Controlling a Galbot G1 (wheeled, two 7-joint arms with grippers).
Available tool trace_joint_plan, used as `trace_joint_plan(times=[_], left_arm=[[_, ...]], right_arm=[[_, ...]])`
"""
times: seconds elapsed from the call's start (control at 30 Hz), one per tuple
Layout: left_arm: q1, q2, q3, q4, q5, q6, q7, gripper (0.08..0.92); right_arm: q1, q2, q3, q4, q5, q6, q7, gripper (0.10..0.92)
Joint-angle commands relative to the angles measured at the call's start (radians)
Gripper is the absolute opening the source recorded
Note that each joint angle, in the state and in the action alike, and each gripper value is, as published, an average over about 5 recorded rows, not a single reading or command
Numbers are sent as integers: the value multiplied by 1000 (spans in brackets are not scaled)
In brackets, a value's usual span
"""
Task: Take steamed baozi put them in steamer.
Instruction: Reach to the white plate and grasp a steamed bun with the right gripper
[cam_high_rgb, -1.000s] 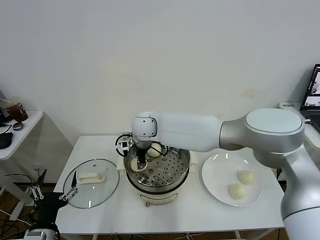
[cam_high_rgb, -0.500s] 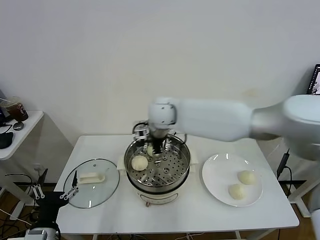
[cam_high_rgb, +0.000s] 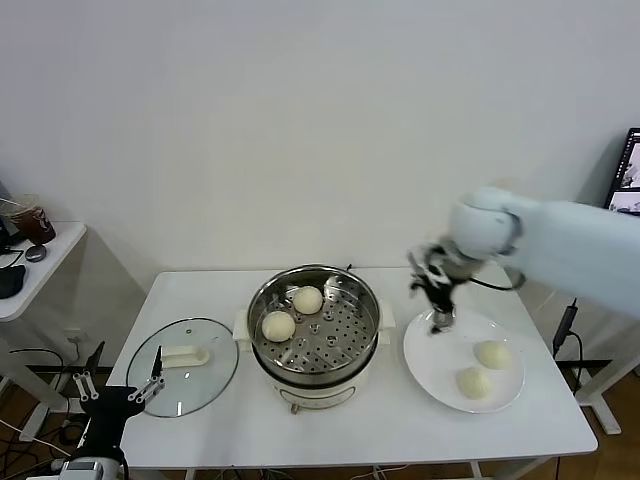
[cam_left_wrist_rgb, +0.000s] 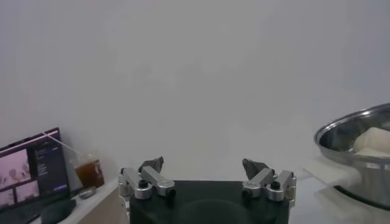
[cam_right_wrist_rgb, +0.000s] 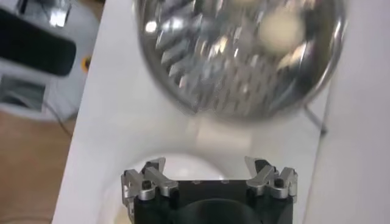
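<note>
The right gripper has left the round stainless-steel steamer with the perforated tray and cream-white base and now hangs over the far-left part of the flat white round plate, above the table. A second ago it was down inside the steamer at the tray's left side; its jaws have since spread wide and, as the right wrist view confirms, nothing sits between the fingers. The change leaves two small round cream-white steamed baozi on the steamer tray: one at the left and one toward the back, close together but apparently not touching. Two further baozi remain on the plate, one nearer the far side and one nearer the front, just beside each other. The task therefore appears half complete, and the arm's position suggests the next pick is from the plate. The left gripper is parked beside the table's left front corner, jaws wide and empty, near the round glass lid with the white handle, which lies flat on the white table to the left of the steamer.
</note>
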Motion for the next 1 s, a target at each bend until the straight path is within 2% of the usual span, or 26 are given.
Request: trace_joint_plan(times=[0.03,0.37,0.83,1.0], left_arm=[[0,-5,-3,4,2,1,0,823],[13,-11,-24,7,4,2,0,823],[20,-19,-28,12,8,2,-1,823],[16,-17,-29,14,8,2,-1,823]], right_arm=[[-335,-283,197,35,-247,123,-12,823],[-630,-206,415,-93,-294,140,36,823],[-737,-84,488,-224,-349,133,68,820],[-753,-50,501,-243,-349,130,86,775]])
